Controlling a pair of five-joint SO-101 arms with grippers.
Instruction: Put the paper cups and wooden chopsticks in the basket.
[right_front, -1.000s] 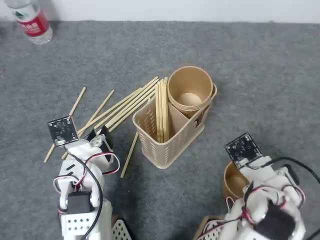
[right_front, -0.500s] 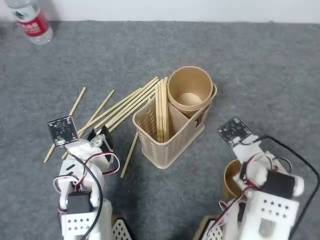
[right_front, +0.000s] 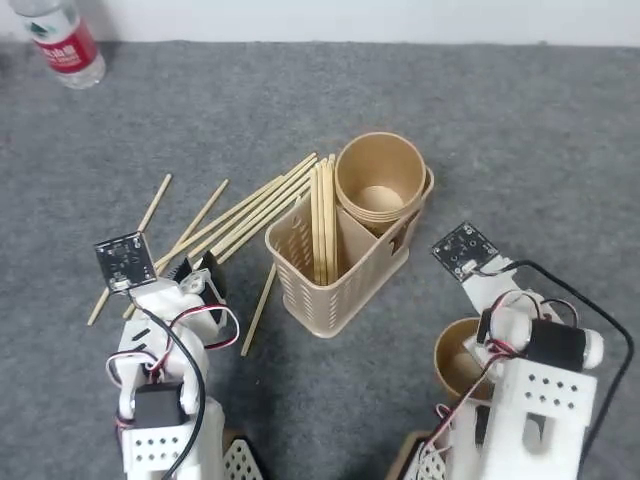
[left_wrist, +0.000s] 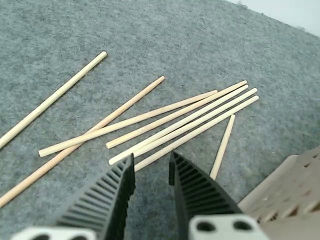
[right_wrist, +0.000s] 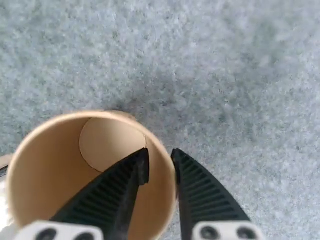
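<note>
Right gripper (right_wrist: 159, 165): its fingers pinch the wall of the paper cup (right_wrist: 50, 175), which stands near and right of the basket (right_front: 310, 285). Hold the pinch firm, lift straight, then nest it in the stacked cups (right_front: 380, 190). Left gripper (left_wrist: 150, 170): its fingers are slightly spread over the loose chopsticks (left_wrist: 185, 120).

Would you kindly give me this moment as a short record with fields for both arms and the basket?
Left jaws: slightly apart, empty, over loose chopsticks on the carpet
Right jaws: clamped on the wall of a paper cup
Basket: holds stacked cups and upright chopsticks
Not yet in: the held cup, the loose chopsticks
</note>
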